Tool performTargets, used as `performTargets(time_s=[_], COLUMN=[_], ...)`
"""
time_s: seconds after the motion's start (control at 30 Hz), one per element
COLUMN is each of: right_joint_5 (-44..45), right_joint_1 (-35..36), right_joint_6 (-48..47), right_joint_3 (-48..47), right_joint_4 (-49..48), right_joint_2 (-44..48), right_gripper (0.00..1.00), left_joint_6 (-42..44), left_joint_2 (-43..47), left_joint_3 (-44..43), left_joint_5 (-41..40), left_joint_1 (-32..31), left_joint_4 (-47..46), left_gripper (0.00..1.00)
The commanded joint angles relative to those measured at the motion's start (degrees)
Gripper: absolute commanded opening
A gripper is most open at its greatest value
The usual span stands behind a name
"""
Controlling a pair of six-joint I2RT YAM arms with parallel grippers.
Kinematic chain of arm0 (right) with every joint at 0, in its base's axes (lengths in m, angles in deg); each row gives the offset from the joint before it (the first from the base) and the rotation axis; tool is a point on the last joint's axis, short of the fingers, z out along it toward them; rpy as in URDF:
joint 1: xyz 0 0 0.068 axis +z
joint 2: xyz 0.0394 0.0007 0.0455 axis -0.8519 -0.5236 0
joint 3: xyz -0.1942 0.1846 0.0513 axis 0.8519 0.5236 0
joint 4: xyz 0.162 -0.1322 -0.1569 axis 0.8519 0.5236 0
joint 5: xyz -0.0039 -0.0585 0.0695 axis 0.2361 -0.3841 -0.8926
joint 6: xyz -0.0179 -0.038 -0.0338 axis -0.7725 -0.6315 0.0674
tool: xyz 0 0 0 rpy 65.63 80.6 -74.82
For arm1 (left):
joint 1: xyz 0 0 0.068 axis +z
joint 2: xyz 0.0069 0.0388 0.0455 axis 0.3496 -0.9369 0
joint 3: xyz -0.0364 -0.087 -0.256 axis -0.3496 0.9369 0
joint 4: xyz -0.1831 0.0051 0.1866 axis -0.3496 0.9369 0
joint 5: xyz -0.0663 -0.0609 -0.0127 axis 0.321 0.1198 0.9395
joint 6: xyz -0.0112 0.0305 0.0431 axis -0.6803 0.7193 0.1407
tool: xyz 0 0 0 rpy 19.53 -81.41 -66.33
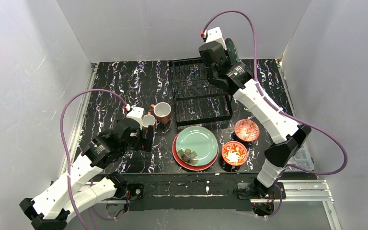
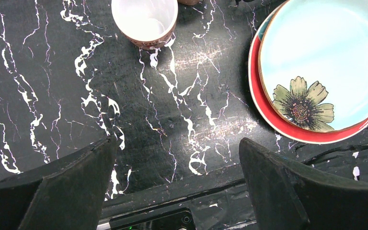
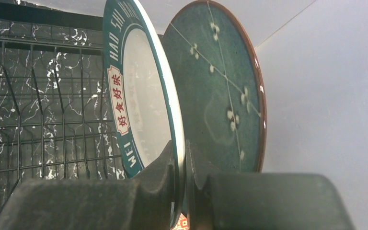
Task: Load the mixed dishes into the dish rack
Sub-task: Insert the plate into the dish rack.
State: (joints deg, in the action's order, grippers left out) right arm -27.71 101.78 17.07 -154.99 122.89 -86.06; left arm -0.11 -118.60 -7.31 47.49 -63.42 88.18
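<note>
The right gripper (image 3: pixel 181 158) clamps the rim of a white, teal-edged plate (image 3: pixel 141 105), holding it on edge so it can slot beside the upright dark teal plate (image 3: pixel 220 96) over the dish rack's (image 3: pixel 43 120) far end, while the left gripper (image 2: pixel 177 143) hangs wide open near a terracotta mug (image 2: pixel 143 19).

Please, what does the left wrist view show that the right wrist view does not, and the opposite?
Only the left wrist view: the open left gripper over the table, a terracotta mug with a white inside, and a pale green flower plate lying on a red plate.

Only the right wrist view: the right gripper shut on the rim of a white plate with a teal lettered border, a dark teal plate on edge beside it, and the black wire dish rack.

Both: the black white-veined table.
</note>
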Motion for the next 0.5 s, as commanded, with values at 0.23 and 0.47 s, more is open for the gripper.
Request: performTargets(time_s=[0.23, 0.47], right_joint_5=[2.2, 3.2], right_joint_1=[-0.2, -0.2], right_joint_6=[-2.8, -2.8], right_joint_3=[-12.4, -15.5], right_joint_4=[0.9, 1.5], right_joint_2=[-4.7, -4.1], right_gripper=[0.01, 0.01], left_joint_6=[0.7, 0.7], left_joint_2=[0.0, -0.1], left_joint_3=[0.3, 0.2], left_joint_5=[-1.3, -1.3], left_joint_1=[0.1, 0.0], left_joint_4=[0.7, 0.7], left_gripper=[0.98, 0.98])
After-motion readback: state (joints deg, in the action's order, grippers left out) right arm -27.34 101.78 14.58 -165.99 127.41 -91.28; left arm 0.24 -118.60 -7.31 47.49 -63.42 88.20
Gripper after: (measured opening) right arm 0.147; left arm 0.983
